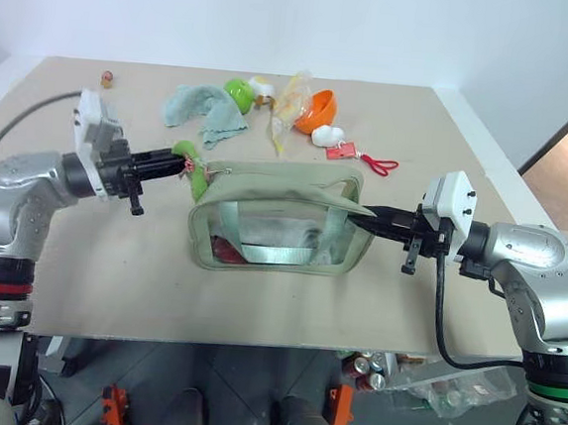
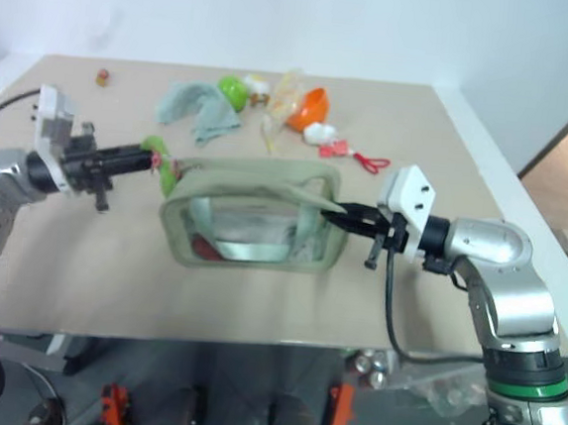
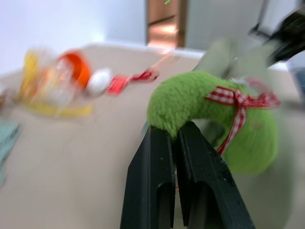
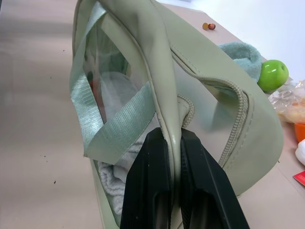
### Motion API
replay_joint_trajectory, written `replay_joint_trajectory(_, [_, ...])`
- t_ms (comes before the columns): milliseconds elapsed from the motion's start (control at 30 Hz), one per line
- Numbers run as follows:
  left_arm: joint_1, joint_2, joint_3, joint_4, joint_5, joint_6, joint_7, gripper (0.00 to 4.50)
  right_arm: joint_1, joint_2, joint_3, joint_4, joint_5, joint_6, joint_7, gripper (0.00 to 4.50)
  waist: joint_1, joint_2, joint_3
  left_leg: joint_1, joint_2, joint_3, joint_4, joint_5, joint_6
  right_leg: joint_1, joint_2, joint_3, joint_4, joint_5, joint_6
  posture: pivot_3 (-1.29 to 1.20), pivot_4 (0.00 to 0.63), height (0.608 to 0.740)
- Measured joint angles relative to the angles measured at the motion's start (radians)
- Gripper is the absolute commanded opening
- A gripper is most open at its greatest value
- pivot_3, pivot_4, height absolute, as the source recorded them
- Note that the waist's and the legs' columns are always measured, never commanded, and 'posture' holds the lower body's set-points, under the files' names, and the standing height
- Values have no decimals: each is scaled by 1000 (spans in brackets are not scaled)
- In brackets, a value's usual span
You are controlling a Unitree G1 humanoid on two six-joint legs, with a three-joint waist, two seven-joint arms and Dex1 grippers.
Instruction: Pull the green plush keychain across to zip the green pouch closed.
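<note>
A fuzzy green plush keychain (image 3: 200,112) tied with a red checked ribbon sits pinched in the left gripper (image 1: 174,163) at the green pouch's (image 1: 283,222) left end. The right gripper (image 4: 172,138) clamps the pouch's right edge. Inside the clear-windowed pouch lie something red and white cloth
</note>
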Motion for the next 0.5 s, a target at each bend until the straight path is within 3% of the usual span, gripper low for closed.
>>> replay_joint_trajectory(167, [-98,-51,-16,-86,-7,42,70,48,-2,0,0,16,-3,-8,3,0,1,0,0,0,0,-1,3,0,0,2,0,-1,0,1,1,0,150,740])
replay_joint_trajectory(500, [-199,-201,-185,-105,84,19,106,48,-9,3,9,45,-15,-33,3,0,0,0,0,0,-1,-1,4,0,0,2,0,0,0,1,2,0,150,740])
